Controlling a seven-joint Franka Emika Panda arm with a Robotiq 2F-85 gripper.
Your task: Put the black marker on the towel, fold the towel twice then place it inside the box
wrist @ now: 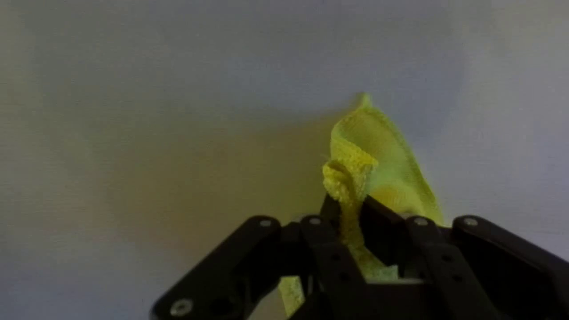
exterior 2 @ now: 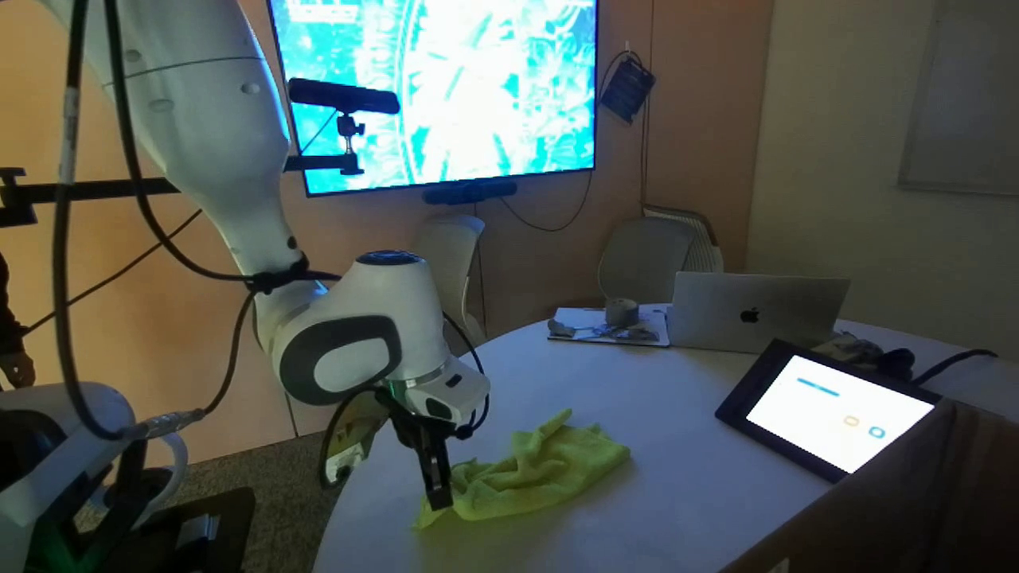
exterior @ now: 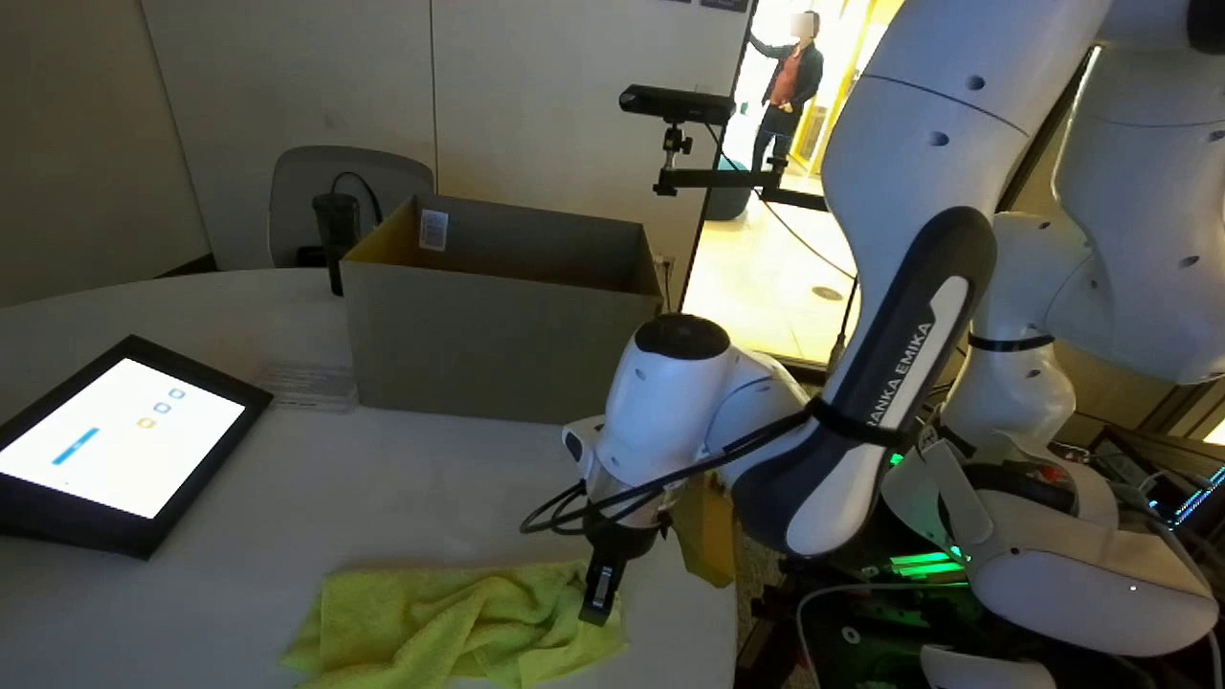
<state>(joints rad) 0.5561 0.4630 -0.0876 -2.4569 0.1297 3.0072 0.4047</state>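
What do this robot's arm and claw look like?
The arm is white and rounded, with dark grey panels, lettering ending in EMIKA, and black cables strapped to it. The black gripper has two jointed fingers and round silvery screws.

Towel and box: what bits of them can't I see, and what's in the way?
Towel: near edge cut off by the picture's bottom in an exterior view.
Black marker: seen in no view; can't tell if the towel's folds hide it.
Wrist view: towel partly behind the pincer and cut off by the bottom edge.
Box: floor hidden by its near side in an exterior view.
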